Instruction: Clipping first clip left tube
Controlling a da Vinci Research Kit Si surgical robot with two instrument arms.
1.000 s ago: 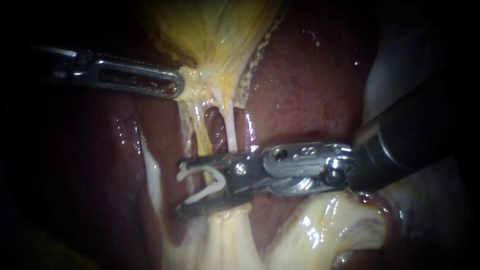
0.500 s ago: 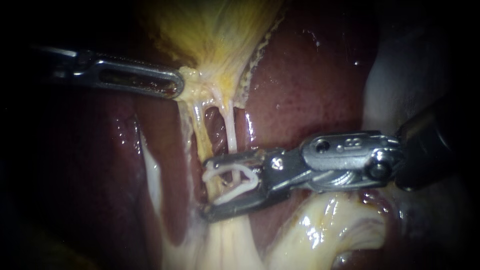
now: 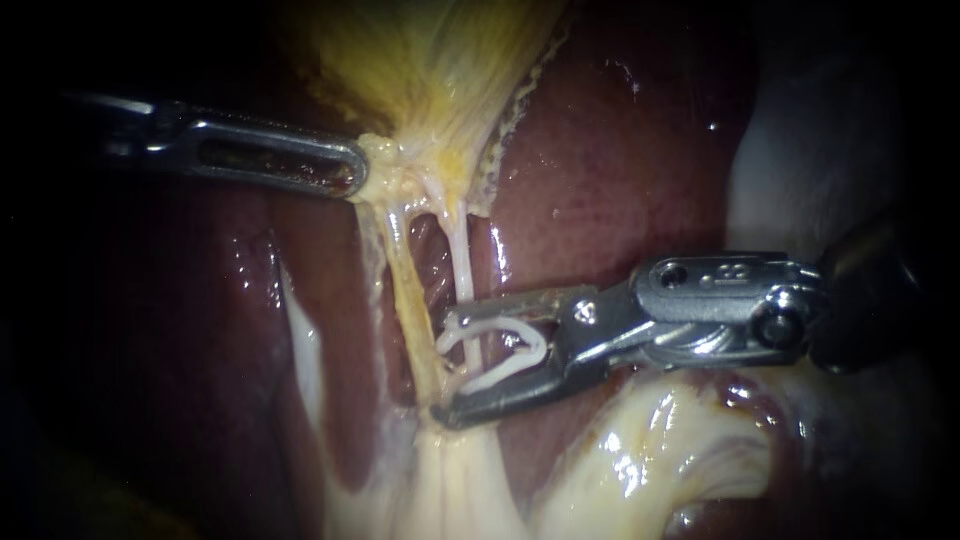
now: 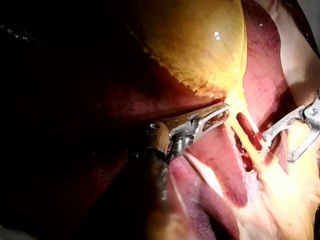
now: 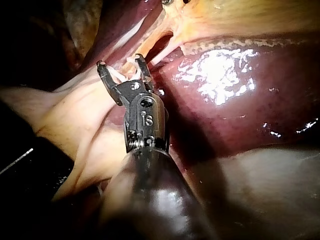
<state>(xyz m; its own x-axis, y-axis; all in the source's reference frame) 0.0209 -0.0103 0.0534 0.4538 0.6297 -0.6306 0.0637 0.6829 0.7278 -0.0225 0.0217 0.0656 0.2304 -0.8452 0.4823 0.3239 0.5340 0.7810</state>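
Two pale tubes run down from the yellow gallbladder [image 3: 430, 70]: the left tube [image 3: 405, 290] and the right tube [image 3: 460, 255]. My right instrument [image 3: 445, 365] comes in from the right, its jaws wide apart and carrying a white clip [image 3: 495, 350] between them. The jaw tips lie just right of the left tube, and the right tube crosses between the jaws. My left instrument [image 3: 350, 170] holds the gallbladder's neck with its jaws shut on it. The left wrist view shows the same grip of my left instrument [image 4: 220, 114]. The right wrist view shows my right instrument [image 5: 121, 62] spread in front of the tubes.
Dark red liver [image 3: 600, 170] surrounds the tubes. Glistening pale fatty tissue [image 3: 640, 460] lies under my right instrument's shaft. A whitish strand [image 3: 300, 340] runs down the liver left of the tubes.
My right instrument has drawn back to the right with the clip. Its jaws straddled the left tube before; now their tips sit right of it. My left instrument has held still.
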